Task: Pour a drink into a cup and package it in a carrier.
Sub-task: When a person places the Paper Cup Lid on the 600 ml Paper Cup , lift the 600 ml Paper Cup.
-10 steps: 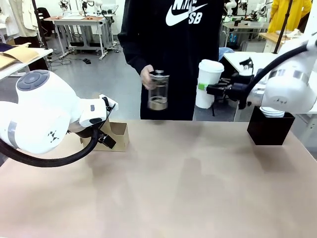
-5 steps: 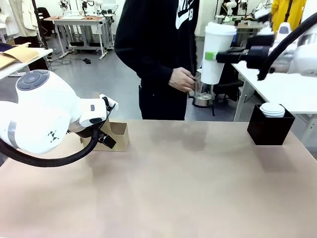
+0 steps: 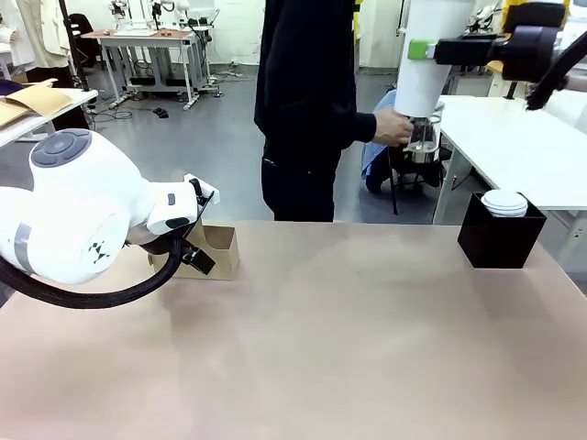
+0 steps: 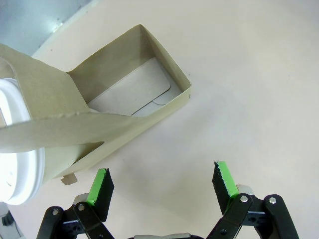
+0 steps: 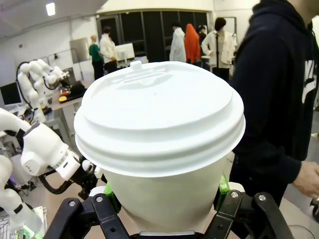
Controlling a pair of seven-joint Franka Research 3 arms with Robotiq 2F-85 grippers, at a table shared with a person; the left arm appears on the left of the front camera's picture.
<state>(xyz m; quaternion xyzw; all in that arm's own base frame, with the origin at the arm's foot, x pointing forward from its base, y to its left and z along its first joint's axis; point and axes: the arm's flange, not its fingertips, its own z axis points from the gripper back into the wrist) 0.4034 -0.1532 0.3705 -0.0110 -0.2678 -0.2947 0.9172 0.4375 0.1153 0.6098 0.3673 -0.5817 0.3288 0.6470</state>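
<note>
The cup [image 3: 426, 87] is lifted higher than a second ago, clenched in the right gripper [image 3: 426, 48], well apart from the carrier [image 4: 167, 67] beside the released left gripper [image 4: 162, 180]; packaging is judged outstanding.

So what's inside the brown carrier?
One side of the carrier is empty: you can see just its bare floor. The other side holds a round white lid, likely on a cup. The handle covers part of it, and whatever is under the lid is hidden.
</note>
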